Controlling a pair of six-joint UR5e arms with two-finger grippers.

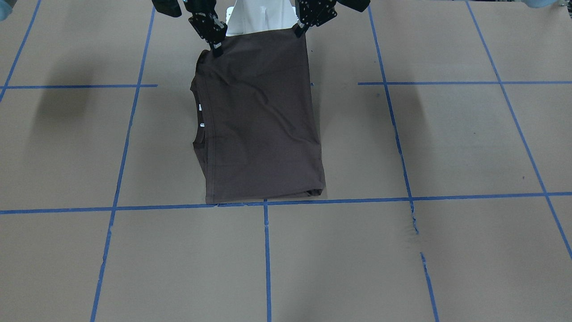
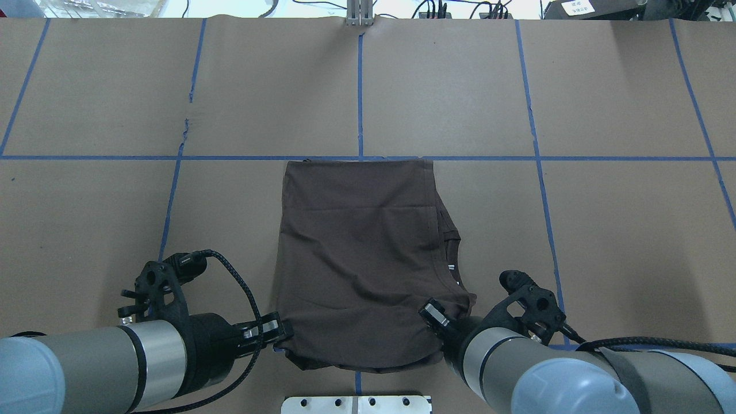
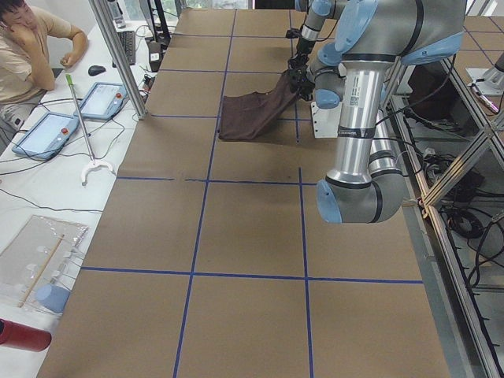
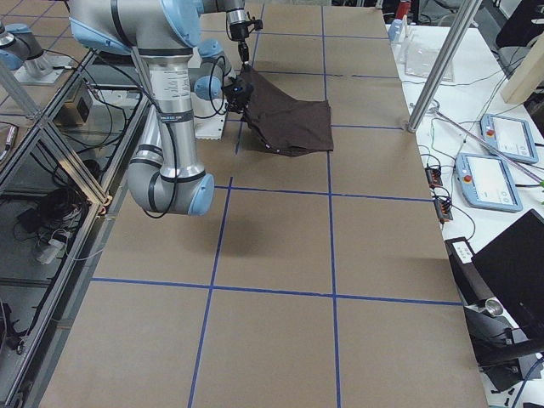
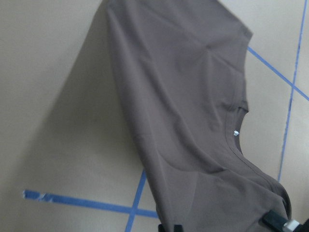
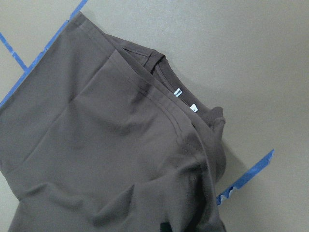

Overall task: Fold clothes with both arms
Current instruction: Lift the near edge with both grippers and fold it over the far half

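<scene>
**Grippers pinching the near corners of the brown T-shirt**

Both grippers are clamping fabric at the robot's end of the dark brown T-shirt [image 2: 362, 259]. The left gripper [image 2: 282, 332] is closing on the near left corner, and the right gripper [image 2: 432, 315] is closing on the near right corner, just beside the collar side. In the front-facing view the two corners are hanging from the fingertips above the counter [image 2: 460, 86], so the cloth is sloping down from the robot toward the far side.

The T-shirt is lying folded into a long panel. Its long axis is running straight away from the robot, roughly along the counter's centre tape line. The far short edge is resting flat, just inside the crosswise blue tape line [image 2: 540, 158] and parallel to it. The ribbed collar [image 2: 451, 241] is pointing to the robot's right, peeking out from under the upper layer along that long edge, with the white neck tags [image 6: 177, 92] showing at its rim. The opposite long edge is running straight and plain. Shallow creases are crossing the upper layer near the raised end.

The white pedestal base [image 2: 356, 404] is sitting just behind the lifted edge. A person [image 3: 31, 47] is sitting at a side desk beyond the counter's far side.
</scene>
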